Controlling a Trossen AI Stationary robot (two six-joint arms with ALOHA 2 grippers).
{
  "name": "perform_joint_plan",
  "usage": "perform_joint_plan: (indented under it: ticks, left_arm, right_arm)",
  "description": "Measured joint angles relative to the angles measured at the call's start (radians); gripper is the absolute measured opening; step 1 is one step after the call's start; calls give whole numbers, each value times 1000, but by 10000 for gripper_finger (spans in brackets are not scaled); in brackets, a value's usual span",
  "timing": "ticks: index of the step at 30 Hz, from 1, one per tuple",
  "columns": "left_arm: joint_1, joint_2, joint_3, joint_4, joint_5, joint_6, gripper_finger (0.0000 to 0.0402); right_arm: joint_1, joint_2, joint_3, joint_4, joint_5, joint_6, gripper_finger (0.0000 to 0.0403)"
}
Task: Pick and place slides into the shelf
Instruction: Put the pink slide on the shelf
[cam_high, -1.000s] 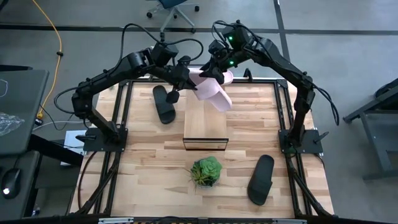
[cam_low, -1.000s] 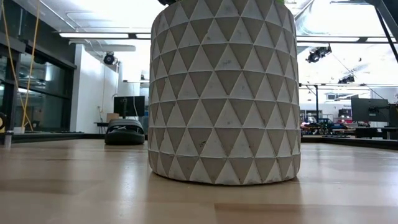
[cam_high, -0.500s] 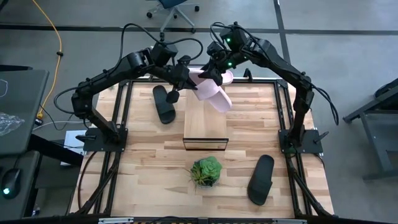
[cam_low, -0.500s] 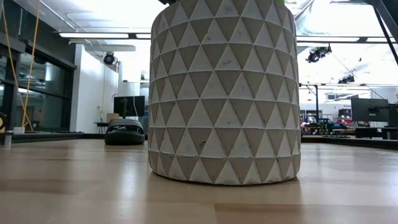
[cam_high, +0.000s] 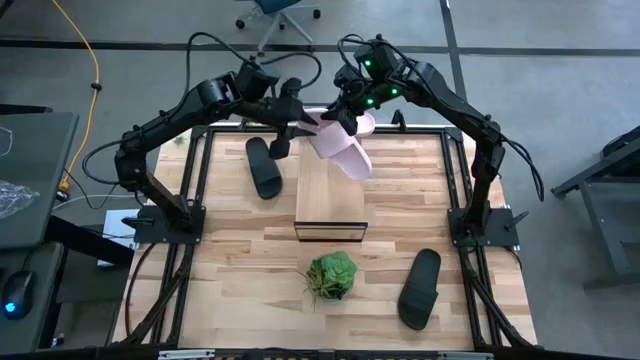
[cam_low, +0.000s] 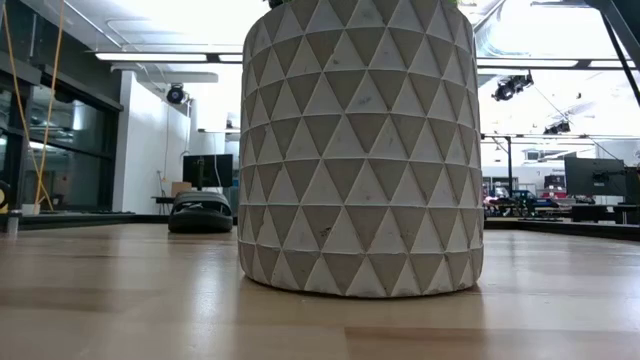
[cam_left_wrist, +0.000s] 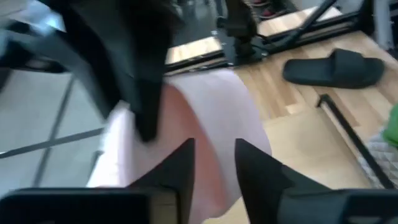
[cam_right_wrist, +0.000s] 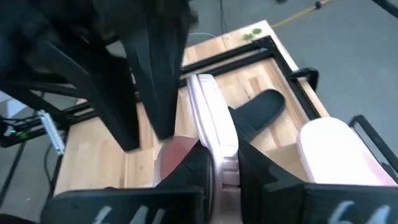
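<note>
Since a second ago the left claw (cam_high: 292, 128) has drawn back a little from the pink slide (cam_high: 338, 152), its fingers (cam_left_wrist: 180, 167) now spread with the pale sole between them rather than gripped; the right claw (cam_right_wrist: 221, 163) is pinched on that slide's edge, holding it tilted above the far end of the shelf (cam_high: 331, 195). The shelf is a long, narrow plank of light wood with a dark frame showing at its near end. On the shelf's far end lies a second pink slide (cam_high: 362, 122), smooth and rounded, mostly hidden by the right arm in the high view but plain in the right wrist view (cam_right_wrist: 339, 152). One matte black slide (cam_high: 264, 167) lies flat on the desk (cam_high: 230, 250) just left of the shelf; another black slide (cam_high: 420, 288) lies well to the right of the shelf's near end. Near that end stands a leafy green plant (cam_high: 331, 275); the low view shows its pot (cam_low: 358, 150), pale and faceted with raised triangles, and it hides the shelf there.
</note>
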Motion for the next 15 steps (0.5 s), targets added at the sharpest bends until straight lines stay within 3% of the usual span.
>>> perform_joint_plan:
  ticks: [7,15]
  left_arm:
    - [0,0,111,-46,-177,0,174]
    - [0,0,156,-68,-319,-5,175]
  right_arm:
    - [-7,-15,-1,16,146,4,20]
    - [-8,-101,-1,148,361,8,19]
